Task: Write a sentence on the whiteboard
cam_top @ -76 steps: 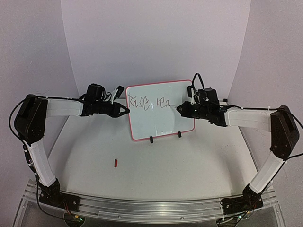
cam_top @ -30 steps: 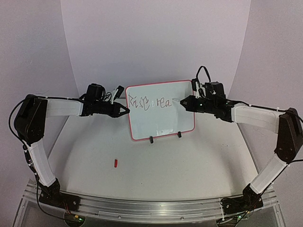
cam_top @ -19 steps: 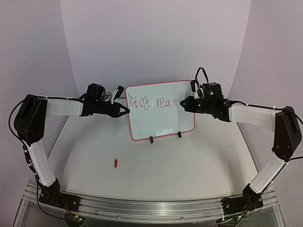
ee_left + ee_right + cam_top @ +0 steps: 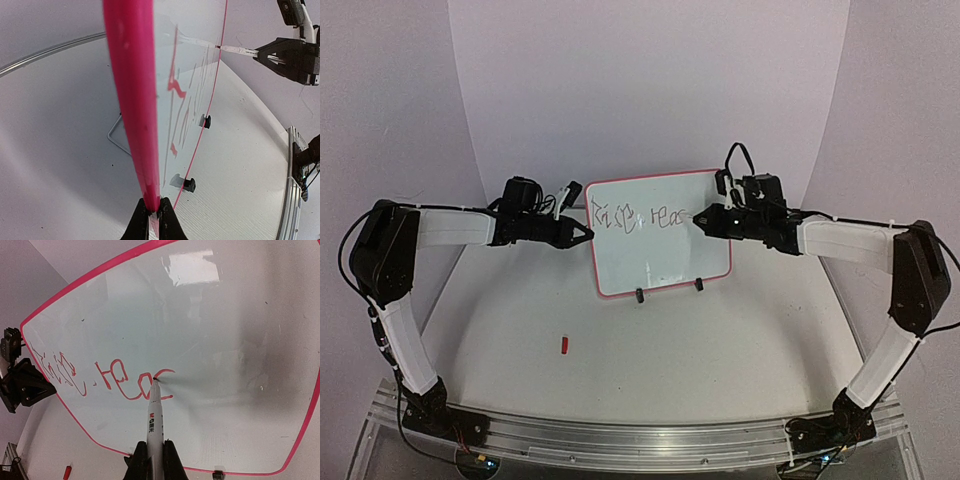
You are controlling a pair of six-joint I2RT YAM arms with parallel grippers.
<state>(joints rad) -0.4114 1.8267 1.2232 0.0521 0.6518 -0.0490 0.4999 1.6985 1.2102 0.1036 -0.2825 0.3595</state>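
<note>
The whiteboard (image 4: 660, 258), white with a red-pink frame, stands upright mid-table. The sentence (image 4: 640, 217) is one thin scrawled line reading roughly "Rise, reac"; it looks red in the right wrist view (image 4: 115, 382). My left gripper (image 4: 588, 234) is shut on the board's left frame edge (image 4: 132, 100), fingertips (image 4: 167, 220) pinching it. My right gripper (image 4: 700, 217) is shut on a white marker (image 4: 155, 425). The marker's tip touches the board at the last letter, also seen in the left wrist view (image 4: 235, 49).
A small red marker cap (image 4: 565, 345) lies on the table in front of the board, to the left. Two black clip feet (image 4: 640, 295) hold the board's bottom edge. A wire stand (image 4: 117, 137) props it from behind.
My right gripper moved the marker along the board, and a new curved letter now follows "rea". The left arm and the board have not moved.
</note>
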